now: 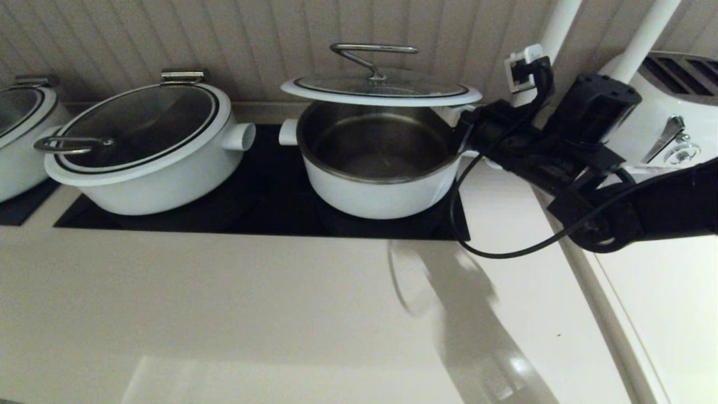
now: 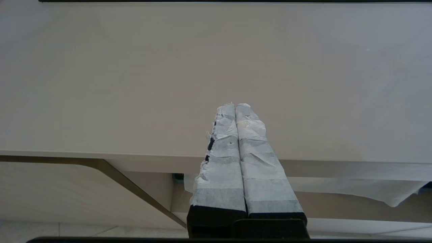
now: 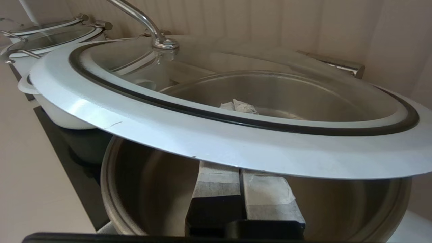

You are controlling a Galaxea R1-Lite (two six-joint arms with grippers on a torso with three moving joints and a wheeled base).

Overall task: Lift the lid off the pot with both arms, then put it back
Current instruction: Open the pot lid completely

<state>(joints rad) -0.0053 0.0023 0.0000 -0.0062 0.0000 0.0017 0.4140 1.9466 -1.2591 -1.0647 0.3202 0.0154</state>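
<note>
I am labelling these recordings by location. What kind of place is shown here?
Most likely a kitchen counter, perhaps a showroom. White pots sit on a black cooktop set into a pale countertop: the pot with the lid raised above it, a wider covered pot beside it.

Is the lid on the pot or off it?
Off. The lid hangs above the pot, a gap under its rim; the right gripper props it from below.
</note>
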